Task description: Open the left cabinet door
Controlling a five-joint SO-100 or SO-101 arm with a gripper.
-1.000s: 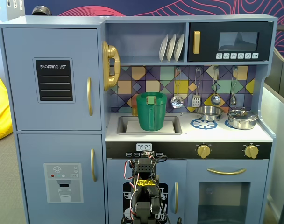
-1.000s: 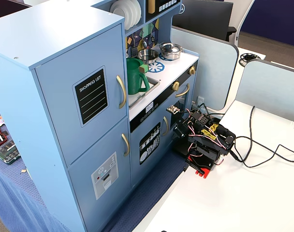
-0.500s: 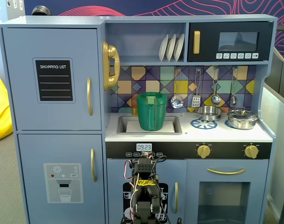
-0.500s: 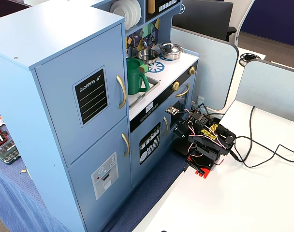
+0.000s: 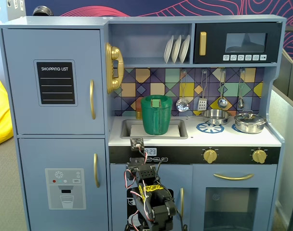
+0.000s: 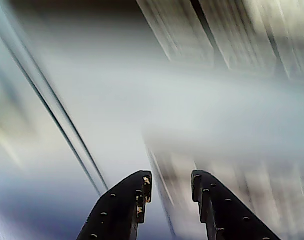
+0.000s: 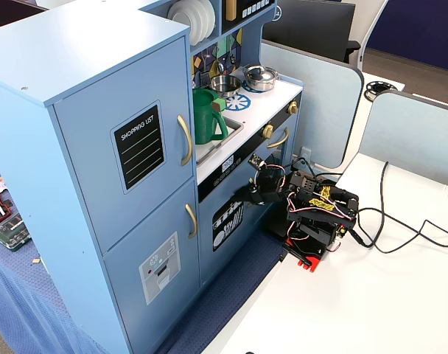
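The left cabinet door (image 5: pixel 54 81) is seen shut, flush with the cabinet front, its chalkboard panel (image 5: pixel 55 83) facing outward and its gold handle (image 5: pixel 92 99) running upright along the edge nearest the sink. Seen in a fixed view, the door lies well above the jaws (image 5: pixel 137 143) and off to their left; nothing is touched by them yet. In the wrist view the jaws (image 6: pixel 171 186) are shown slightly parted, a narrow gap between the two black fingers, and nothing is held; the background there is too blurred for anything to be made out.

The step in hand is judged to be the approach to the handle. It would be done well if the jaws were raised and carried leftward until the handle's curved middle stood between the fingers, the gap first being widened enough to pass round the bar. The pull should then follow the door's arc about its far hinge, not a straight line, so that the grip is not wrenched off.

Just above the jaws, a green jug (image 5: pixel 156 115) stands in the sink (image 5: pixel 178 131); whether it contains anything cannot be told. Well to the right, a pan (image 5: pixel 216 115) and a lidded pot (image 5: pixel 250 122) rest on the hob.
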